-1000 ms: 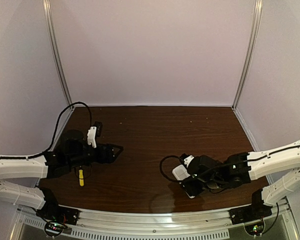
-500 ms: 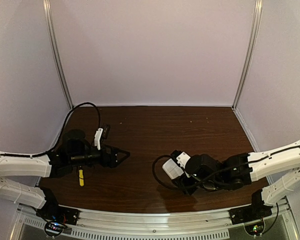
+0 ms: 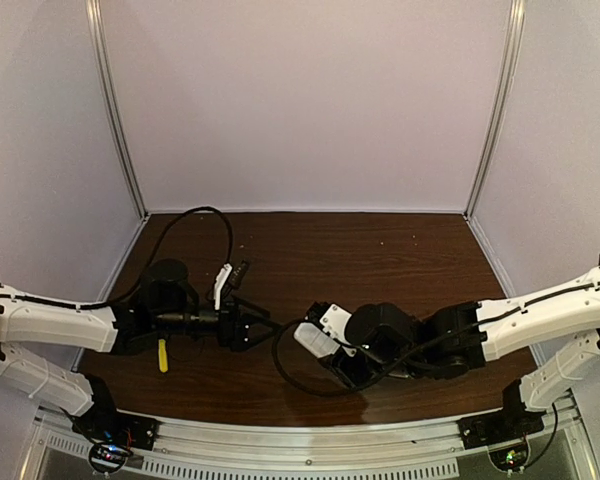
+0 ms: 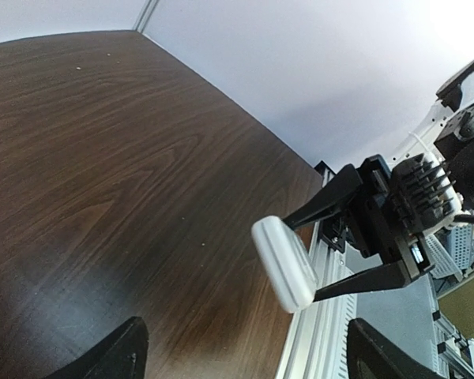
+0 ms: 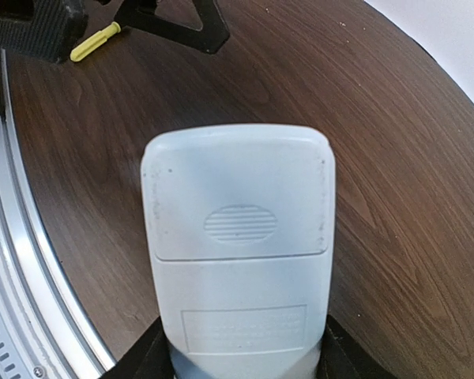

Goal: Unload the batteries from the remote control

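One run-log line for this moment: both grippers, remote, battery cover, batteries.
left gripper: open, empty | right gripper: shut on remote control | battery cover: in place | batteries: not visible | screwdriver: on table

"Is there any writing you can make out?"

"Nothing legible. The back of the remote control [image 5: 237, 260] has a framed label [image 5: 243, 329] near its lower end with faint lines of print, but they are too blurred to read."

"And the ridged oval [image 5: 239, 223] above it?"

"Only grooves. No letters, numbers or brand mark."
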